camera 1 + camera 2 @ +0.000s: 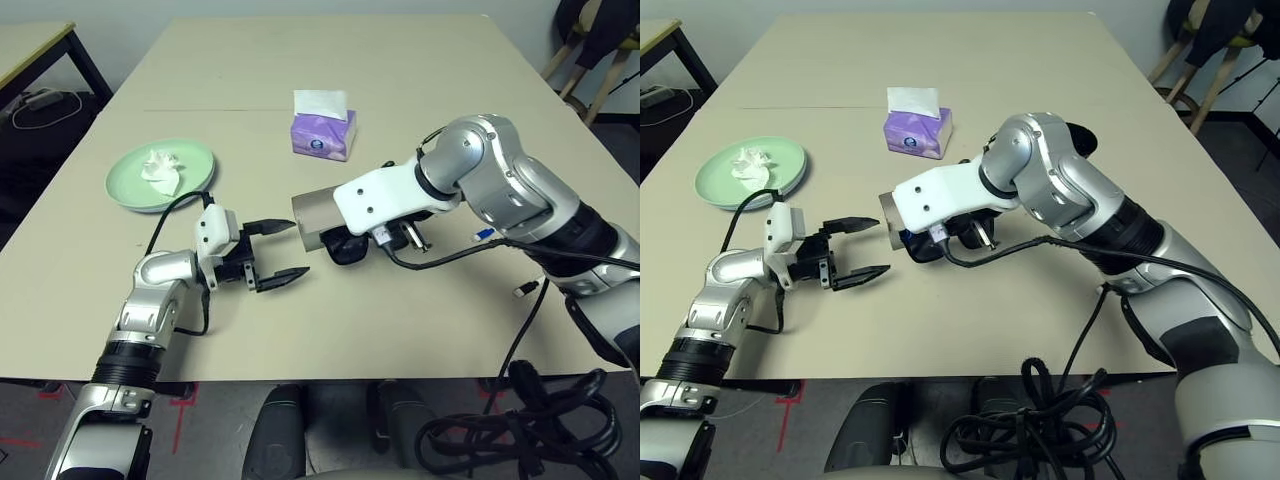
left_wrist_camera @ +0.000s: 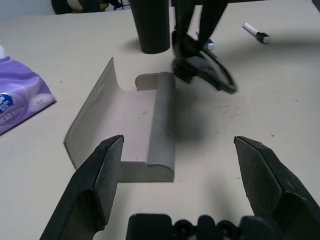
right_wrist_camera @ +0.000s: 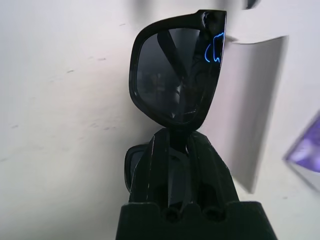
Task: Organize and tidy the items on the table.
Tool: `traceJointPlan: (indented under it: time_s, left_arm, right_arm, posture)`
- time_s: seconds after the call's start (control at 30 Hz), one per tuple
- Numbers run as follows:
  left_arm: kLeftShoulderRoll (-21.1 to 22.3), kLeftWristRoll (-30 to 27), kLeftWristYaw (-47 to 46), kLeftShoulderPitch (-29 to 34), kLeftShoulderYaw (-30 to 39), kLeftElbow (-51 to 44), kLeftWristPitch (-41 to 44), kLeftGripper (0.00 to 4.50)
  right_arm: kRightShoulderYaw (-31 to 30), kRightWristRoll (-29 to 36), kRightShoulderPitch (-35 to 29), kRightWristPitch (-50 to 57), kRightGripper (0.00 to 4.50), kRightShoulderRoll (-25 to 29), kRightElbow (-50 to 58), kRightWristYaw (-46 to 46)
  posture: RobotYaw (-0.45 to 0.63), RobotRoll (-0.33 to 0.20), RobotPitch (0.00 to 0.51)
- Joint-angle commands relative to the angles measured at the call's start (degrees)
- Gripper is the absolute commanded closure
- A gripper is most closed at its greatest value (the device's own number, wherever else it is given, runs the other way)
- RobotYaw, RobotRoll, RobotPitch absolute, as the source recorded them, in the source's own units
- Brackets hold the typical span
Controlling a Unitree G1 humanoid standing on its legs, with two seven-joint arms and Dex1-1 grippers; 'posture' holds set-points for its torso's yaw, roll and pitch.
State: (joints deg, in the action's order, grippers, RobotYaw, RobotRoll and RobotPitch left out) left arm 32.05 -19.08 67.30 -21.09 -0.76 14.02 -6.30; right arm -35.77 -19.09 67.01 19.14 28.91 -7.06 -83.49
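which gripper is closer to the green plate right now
Left. The left gripper hovers open over the table just beside the green plate, toward the robot. The right gripper, shut on the black sunglasses, is farther off, beyond the left gripper.

Tissue (image 1: 160,168) on plate (image 1: 128,188)

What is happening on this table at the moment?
The right gripper is shut on the black sunglasses, holding them above the open grey oblong glasses case on the beige table. The left gripper is open, near the case. A crumpled white tissue lies on the pale green round plate, and the purple tissue box stands beyond.
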Motion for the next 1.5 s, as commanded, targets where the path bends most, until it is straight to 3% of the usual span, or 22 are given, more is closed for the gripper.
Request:
traceJointPlan:
  time_s: [0.03,0.63,1.5]
  left_arm:
    - [0.47,0.73,-0.59,0.11,0.17,-0.28,-0.04,0.00]
    - [1.52,0.35,-3.05,2.93,0.95,-4.72,1.92,0.00]
    - [1.78,0.43,-4.18,4.12,0.85,-5.96,1.89,0.00]
  right_arm:
    - [-0.67,-2.01,2.02,-3.54,4.08,-2.40,-6.57,3.69]
    - [-0.94,-8.02,9.11,-12.47,4.08,-13.86,-36.75,13.24]
    - [-1.04,-10.57,8.28,-16.96,4.08,-15.88,-38.54,13.93]
  posture:
    - [0.15,0.000,0.107]
    - [0.19,0.000,0.121]
    - [0.20,0.000,0.123]
